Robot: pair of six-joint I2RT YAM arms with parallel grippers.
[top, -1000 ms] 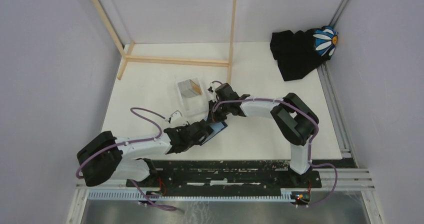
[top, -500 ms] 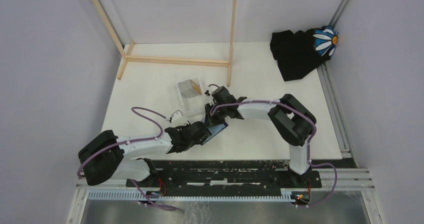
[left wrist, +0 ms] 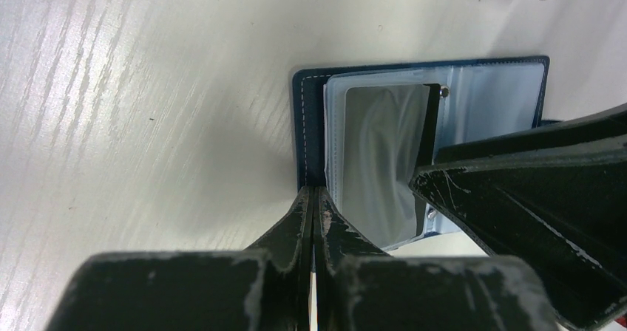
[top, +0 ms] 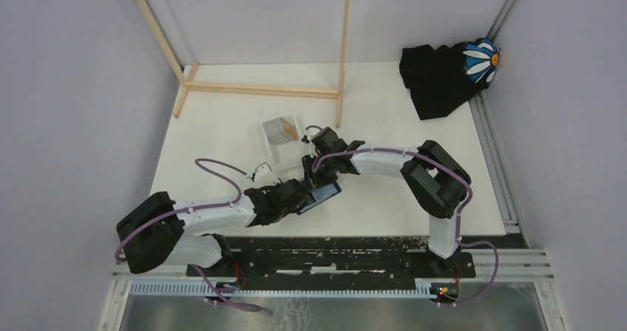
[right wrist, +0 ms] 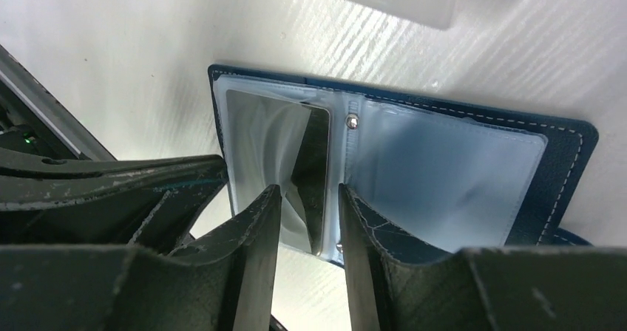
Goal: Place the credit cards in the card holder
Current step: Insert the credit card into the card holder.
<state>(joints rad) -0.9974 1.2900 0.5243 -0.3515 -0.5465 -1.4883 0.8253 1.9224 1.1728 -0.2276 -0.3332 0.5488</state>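
Note:
The navy card holder (top: 330, 191) lies open on the table, its grey pockets (right wrist: 444, 168) facing up. A silvery credit card (right wrist: 270, 135) sits in the left pocket, its lower end inside the pocket. My right gripper (right wrist: 309, 194) stands open astride that end, with its fingers clear of the card. My left gripper (left wrist: 314, 192) is shut on the card holder's navy cover edge (left wrist: 309, 124) and pins it down. In the left wrist view the same card (left wrist: 384, 154) shows in its pocket. More credit cards (top: 282, 129) stand in the clear plastic box (top: 279, 140) just beyond.
A wooden frame (top: 262, 89) stands at the back left, and one upright post (top: 343, 50) rises near the box. A black cloth (top: 436, 76) and a daisy-patterned thing (top: 480, 60) lie at the back right corner. The two grippers crowd each other over the card holder.
My right gripper has opened and let go of the silvery card, which stays in the pocket. It has shifted slightly toward the front. The left gripper has kept its hold.

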